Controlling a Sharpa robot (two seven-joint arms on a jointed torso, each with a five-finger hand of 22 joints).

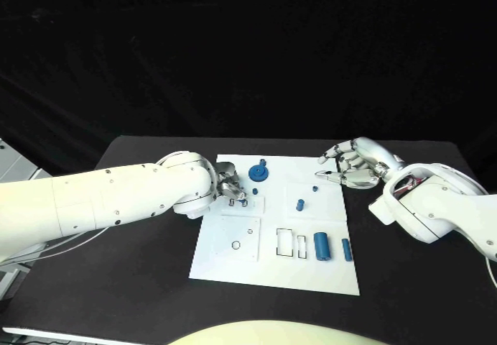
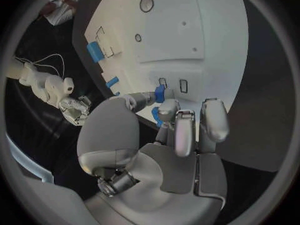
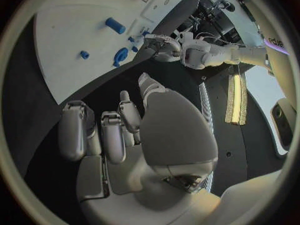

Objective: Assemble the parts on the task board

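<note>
- Left hand (image 1: 230,188): over task board (image 1: 233,259) left edge, pinching small blue part (image 2: 160,93).
- Right hand (image 1: 353,164): released, fingers apart, over board's far right corner.
- Blue cylinders (image 1: 323,246): near right edge.

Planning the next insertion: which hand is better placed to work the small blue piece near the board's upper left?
Left: the left hand is already at that blue piece, while the right hand hovers over the board's far right corner.

— What sort of place is it?
— A robotics lab: a black table (image 1: 135,237) before black curtains (image 1: 248,65), and a white task board (image 1: 271,277) near the left hand (image 1: 230,188).
</note>
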